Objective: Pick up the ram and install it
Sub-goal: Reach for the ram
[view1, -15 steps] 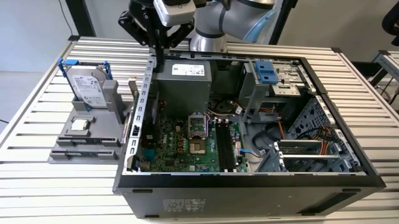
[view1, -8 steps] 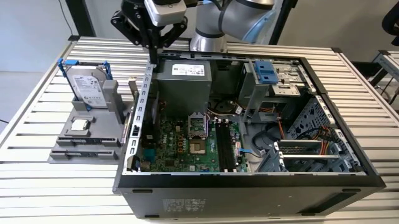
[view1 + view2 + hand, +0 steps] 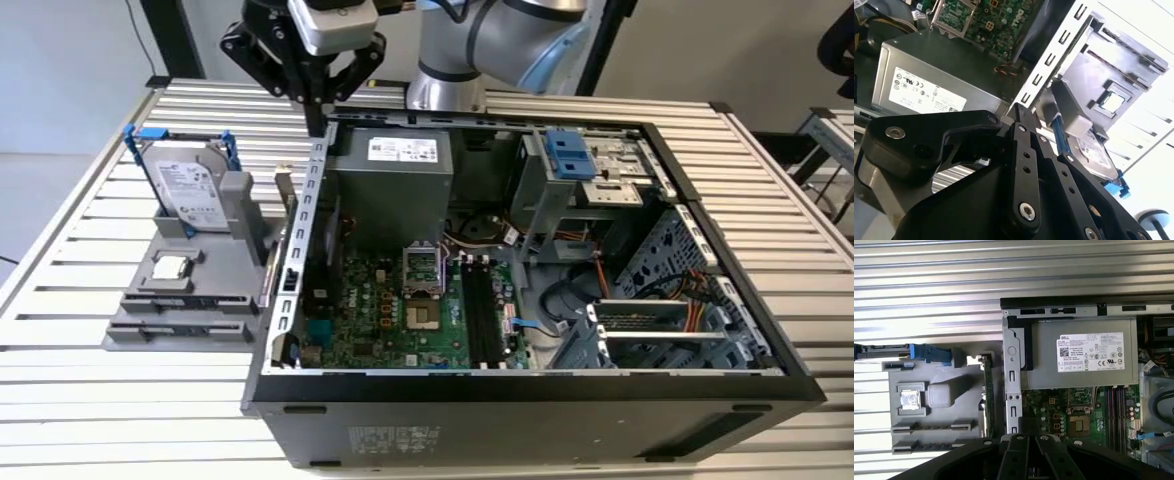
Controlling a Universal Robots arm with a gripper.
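Exterior view shows the gripper (image 3: 316, 118) poised above the computer case's (image 3: 534, 390) side wall, its fingers drawn together with nothing between them. The ram (image 3: 988, 390) stands on edge in the grey holder (image 3: 949, 427) just outside that wall, probably so its top edge can be pinched. Its lower edge is sunk out of sight in the holder.
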